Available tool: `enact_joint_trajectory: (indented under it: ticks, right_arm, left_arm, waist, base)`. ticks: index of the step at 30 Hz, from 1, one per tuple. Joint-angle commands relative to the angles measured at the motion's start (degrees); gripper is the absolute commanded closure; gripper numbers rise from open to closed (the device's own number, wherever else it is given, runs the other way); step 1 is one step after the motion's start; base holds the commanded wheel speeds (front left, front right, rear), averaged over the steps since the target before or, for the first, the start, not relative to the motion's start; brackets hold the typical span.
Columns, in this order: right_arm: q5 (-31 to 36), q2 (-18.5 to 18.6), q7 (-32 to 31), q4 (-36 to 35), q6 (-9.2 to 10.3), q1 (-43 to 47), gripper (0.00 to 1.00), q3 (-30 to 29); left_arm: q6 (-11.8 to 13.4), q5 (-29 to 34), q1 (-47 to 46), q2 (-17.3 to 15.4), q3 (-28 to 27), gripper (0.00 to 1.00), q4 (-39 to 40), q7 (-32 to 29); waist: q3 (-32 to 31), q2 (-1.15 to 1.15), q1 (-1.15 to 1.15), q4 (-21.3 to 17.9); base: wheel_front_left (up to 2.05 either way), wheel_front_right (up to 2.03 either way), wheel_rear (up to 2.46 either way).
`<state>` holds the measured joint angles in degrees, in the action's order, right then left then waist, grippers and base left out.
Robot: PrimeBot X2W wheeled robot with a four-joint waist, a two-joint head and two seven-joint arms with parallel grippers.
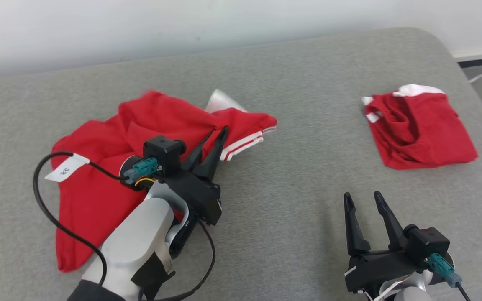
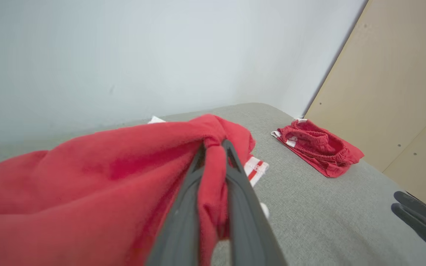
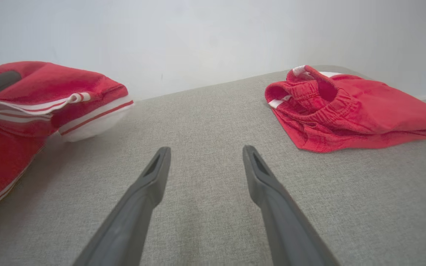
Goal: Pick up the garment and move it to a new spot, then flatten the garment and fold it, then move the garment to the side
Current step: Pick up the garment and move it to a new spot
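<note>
- Early going, by the look of it: the red garment (image 1: 98,184) lies crumpled across the left half of the head view on the grey padded surface (image 1: 299,184). It is nowhere near flat and no fold is made.
- The left gripper (image 1: 218,131) is right on it, just left of centre in the head view, with its fingers pointing up-frame beside the white-striped cuff (image 1: 245,144).
- The left wrist view settles it. The jaws are drawn in narrow with a twist of red cloth pinched between them, and the rest of the garment (image 2: 87,177) billows off to the lower left of that frame.
- My read is that this is the pick-up step with the grip made. Carrying it to a new spot, flattening, folding and shifting it aside are all left to do.
- The right gripper (image 1: 364,198) sits at the lower right of the head view over bare grey surface, fingers spread wide and holding nothing. It is well apart from the garment, which shows at the left edge of the right wrist view (image 3: 50,88).
- A second red piece, the shorts (image 1: 419,129) with an elastic waistband, lies compact at the upper right, well apart from both grippers. It looks already dealt with.
- A white label (image 1: 66,168) shows in front of the garment's left side, attached to the left arm's black cable (image 1: 40,200).
</note>
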<state>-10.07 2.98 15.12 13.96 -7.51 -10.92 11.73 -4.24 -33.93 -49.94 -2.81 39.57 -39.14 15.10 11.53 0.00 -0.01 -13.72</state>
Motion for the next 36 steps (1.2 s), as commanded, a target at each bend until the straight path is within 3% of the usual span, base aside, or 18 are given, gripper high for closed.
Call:
enact_joint_trajectory:
  ticks: [1,2,16,20,23,36]
  right_arm:
    - [-0.33,-0.1,0.02,0.04,0.02,0.54,0.0,0.14]
    - [-0.56,-0.1,0.02,-0.07,0.02,0.5,0.0,0.12]
    - [-0.69,-0.09,0.02,-0.64,0.02,0.64,0.0,1.77]
    - [-0.96,-0.07,0.02,-0.2,0.02,0.89,0.0,3.48]
    - [-1.16,-0.08,0.02,0.7,0.02,1.01,0.0,5.07]
    - [-2.05,-0.05,0.03,6.95,0.02,-0.1,0.0,10.07]
  left_arm:
    - [0.28,0.36,0.64,-0.21,-0.26,0.55,-0.46,0.06]
    - [0.85,1.3,0.52,-0.21,-0.98,0.0,-0.2,0.06]
    - [-0.72,10.61,10.98,-0.19,-12.79,0.0,1.98,0.06]
    - [0.98,13.65,14.47,-0.52,-17.07,0.0,1.69,0.06]
    - [2.23,15.68,16.77,-0.94,-19.54,0.0,1.86,0.06]
    - [1.04,20.85,26.31,-1.05,-28.51,0.0,7.47,0.06]
  waist:
    - [-0.74,0.0,0.01,-1.66]
    - [-0.84,0.0,0.01,-1.71]
    - [-3.52,0.0,0.01,5.06]
    - [-4.21,0.0,0.01,7.48]
    - [-4.72,0.0,0.01,9.6]
    - [-4.39,0.0,0.01,22.11]
  base:
    - [0.0,0.0,0.0]
    - [0.0,0.0,0.0]
    - [0.0,0.0,0.0]
    - [0.0,0.0,0.0]
    - [0.0,0.0,0.0]
    - [0.0,0.0,0.0]
